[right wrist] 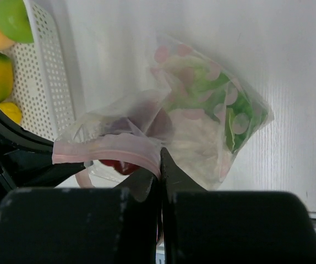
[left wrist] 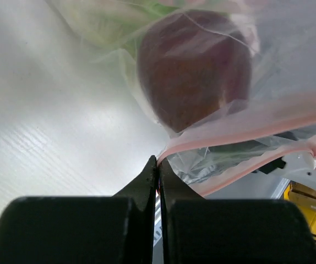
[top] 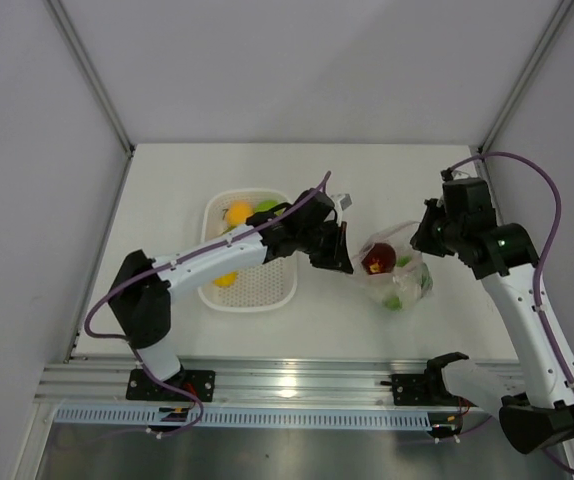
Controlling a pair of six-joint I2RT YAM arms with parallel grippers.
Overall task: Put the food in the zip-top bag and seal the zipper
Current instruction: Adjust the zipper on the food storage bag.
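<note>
At the zip-top bag point(right wrist: 202, 121) mouth, left gripper point(left wrist: 158, 162) and right gripper point(right wrist: 160, 158) were each clamped on the zipper point(left wrist: 240, 131). Under tension, the thin strip could slip out, spilling the apple point(left wrist: 194, 66).

The top external camera hangs above and behind the arm bases point(top: 162, 385), which sit at 6 o'clock. It looks steeply down on the counter point(top: 387, 180) from well off and takes in the whole scene. The left wrist camera rides just behind the left hand point(left wrist: 157, 165), facing along its fingers, very near the zip-top bag point(left wrist: 290, 66), which fills the frame from 12 to 3 o'clock. The right wrist camera looks down past the right hand point(right wrist: 159, 159) from somewhat farther. All three views share the bag. The top and right wrist views also share the white basket point(right wrist: 42, 82).
</note>
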